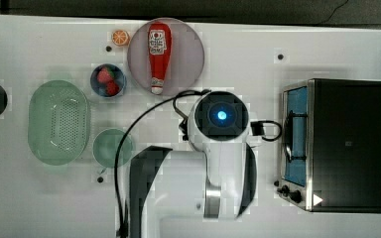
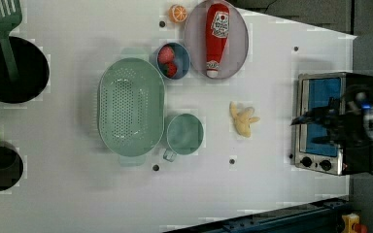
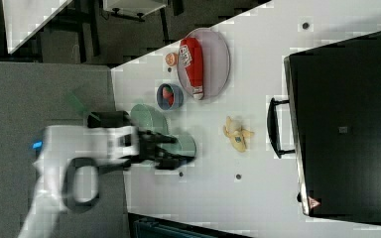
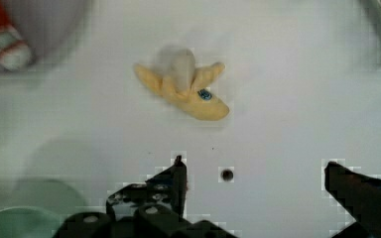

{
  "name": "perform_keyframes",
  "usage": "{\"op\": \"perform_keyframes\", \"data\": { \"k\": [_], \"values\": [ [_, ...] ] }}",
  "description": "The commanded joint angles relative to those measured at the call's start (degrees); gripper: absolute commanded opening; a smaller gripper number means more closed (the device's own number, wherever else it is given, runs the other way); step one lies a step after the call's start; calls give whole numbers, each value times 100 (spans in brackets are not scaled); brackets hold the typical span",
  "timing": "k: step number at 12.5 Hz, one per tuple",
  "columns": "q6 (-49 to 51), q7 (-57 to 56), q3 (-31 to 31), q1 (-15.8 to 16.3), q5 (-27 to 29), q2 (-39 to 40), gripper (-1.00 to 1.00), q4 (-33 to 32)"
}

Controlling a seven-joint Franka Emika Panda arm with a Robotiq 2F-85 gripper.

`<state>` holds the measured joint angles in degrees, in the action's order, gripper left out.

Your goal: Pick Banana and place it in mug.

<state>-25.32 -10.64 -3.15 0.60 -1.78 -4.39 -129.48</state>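
Fingers [image 4: 178,171] of the gripper [image 4: 253,173] stand spread wide with nothing between them, hanging above the bare white table [image 4: 287,99], and the half-peeled banana [image 4: 186,87] lies apart from them on that surface. In the left view the banana [image 2: 243,120] sits between the mug [image 2: 185,134] and the toaster oven [image 2: 328,121], well apart from both. The pale green mug stands just beside the big green colander [image 2: 131,107], its small handle pointing to the left view's bottom.
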Motion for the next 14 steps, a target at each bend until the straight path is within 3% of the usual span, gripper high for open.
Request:
{"op": "perform_keyframes", "data": {
  "k": [1,5,14],
  "values": [
    [-728,-908,33,-37,129,157,100,-246],
    [-1664,-1428,58,-30,129,1011,100,-544],
    [-3925,-1464,142,-23,129,2523,100,-754]
  ]
}}
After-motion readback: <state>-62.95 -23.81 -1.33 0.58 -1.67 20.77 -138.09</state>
